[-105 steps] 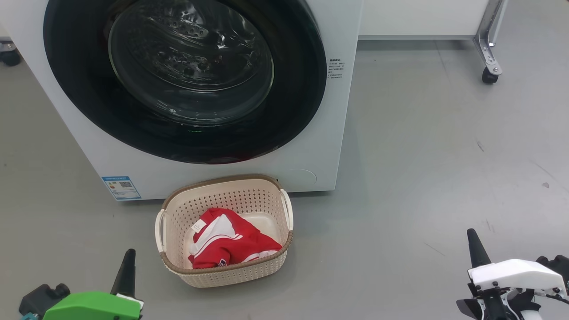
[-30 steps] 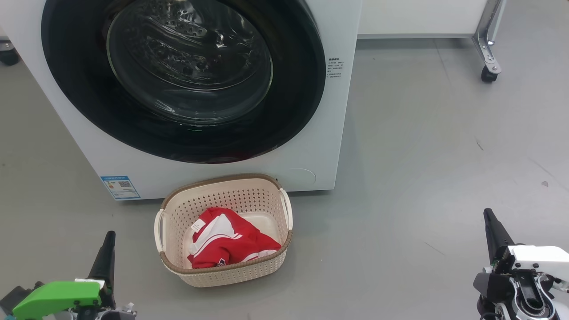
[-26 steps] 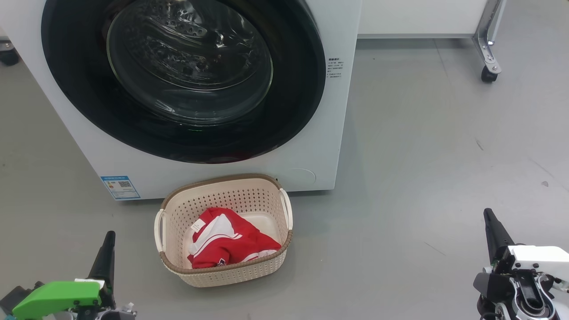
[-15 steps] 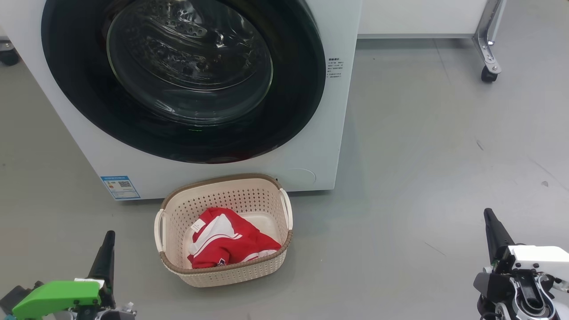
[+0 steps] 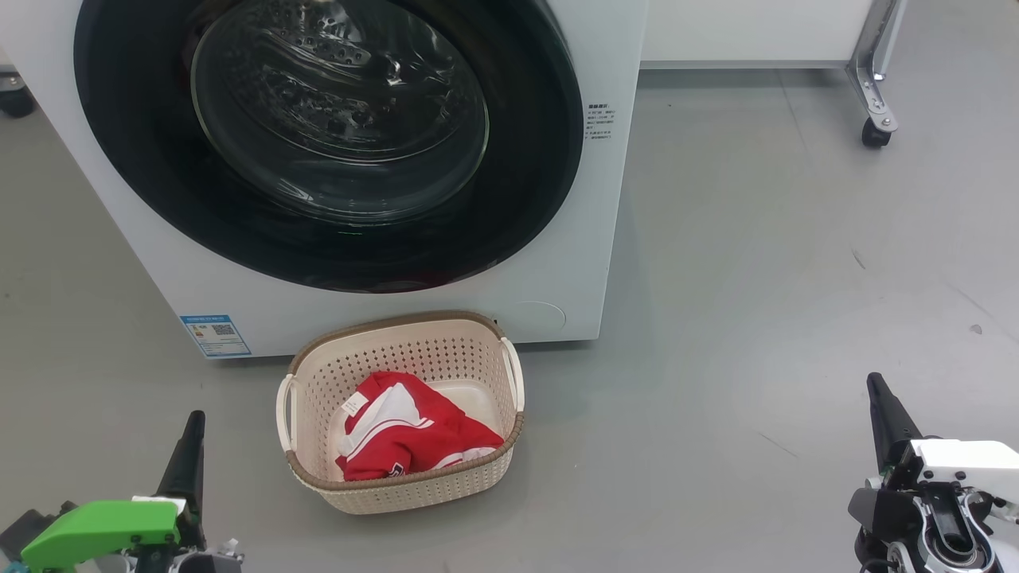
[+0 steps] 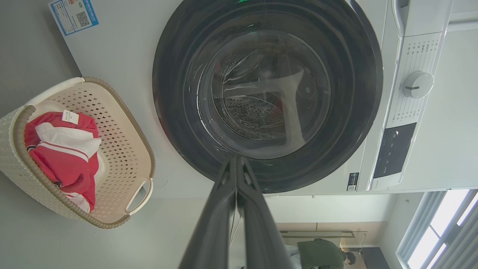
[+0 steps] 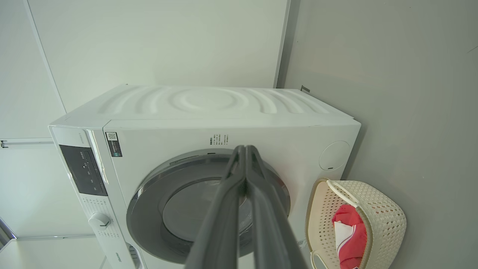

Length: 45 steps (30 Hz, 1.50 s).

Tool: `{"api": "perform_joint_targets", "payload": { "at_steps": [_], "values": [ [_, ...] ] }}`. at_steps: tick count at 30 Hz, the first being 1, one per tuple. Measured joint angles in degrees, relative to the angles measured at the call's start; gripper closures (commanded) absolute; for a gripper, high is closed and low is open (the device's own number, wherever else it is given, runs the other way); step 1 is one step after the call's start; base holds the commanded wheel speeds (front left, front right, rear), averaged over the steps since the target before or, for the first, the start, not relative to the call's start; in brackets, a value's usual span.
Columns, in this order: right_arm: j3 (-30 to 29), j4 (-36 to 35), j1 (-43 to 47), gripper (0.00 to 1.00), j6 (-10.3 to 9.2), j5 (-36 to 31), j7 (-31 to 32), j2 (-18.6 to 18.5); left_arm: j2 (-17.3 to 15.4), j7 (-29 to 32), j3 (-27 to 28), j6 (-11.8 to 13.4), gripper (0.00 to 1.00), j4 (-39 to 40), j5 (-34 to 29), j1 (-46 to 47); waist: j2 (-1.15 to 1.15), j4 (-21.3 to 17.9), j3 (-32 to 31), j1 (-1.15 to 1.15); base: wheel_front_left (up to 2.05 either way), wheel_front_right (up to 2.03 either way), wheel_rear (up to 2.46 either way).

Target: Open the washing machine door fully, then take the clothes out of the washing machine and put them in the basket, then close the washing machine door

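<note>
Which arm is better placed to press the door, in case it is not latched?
Left, probably. The left pincer, shut, points straight at the door; the right pincer stands farther off to the right.

A smooth grey floor (image 5: 780,263), marked by a few dark scuffs (image 5: 858,260) and a small spot (image 5: 976,330), spreads across the room under soft, even light. At its far edge stands a white piece of furniture (image 5: 748,32) on a metal leg (image 5: 872,87) that ends in a black caster (image 5: 874,137). Another dark wheel (image 5: 16,102) sits at the opposite edge. Plain white wall panels (image 7: 157,41) rise behind, and bright daylight comes through a grey-framed window (image 6: 448,220) in the left wrist view.
</note>
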<state>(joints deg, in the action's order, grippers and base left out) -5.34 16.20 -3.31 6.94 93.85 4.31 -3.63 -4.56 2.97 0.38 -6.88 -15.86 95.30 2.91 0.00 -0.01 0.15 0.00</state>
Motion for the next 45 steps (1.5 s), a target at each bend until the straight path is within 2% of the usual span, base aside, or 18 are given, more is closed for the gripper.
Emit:
{"api": "perform_joint_targets", "payload": {
  "at_steps": [45],
  "values": [
    [-0.2, -0.1, 0.0, 1.0, 0.0, 0.0, 0.0, 0.0, 0.0, 0.1, 0.3, 0.0, 1.0, -0.1, 0.0, 0.2, 0.0, 0.0, 0.0, 0.0, 0.0, 0.0, 0.0]
  ]
}}
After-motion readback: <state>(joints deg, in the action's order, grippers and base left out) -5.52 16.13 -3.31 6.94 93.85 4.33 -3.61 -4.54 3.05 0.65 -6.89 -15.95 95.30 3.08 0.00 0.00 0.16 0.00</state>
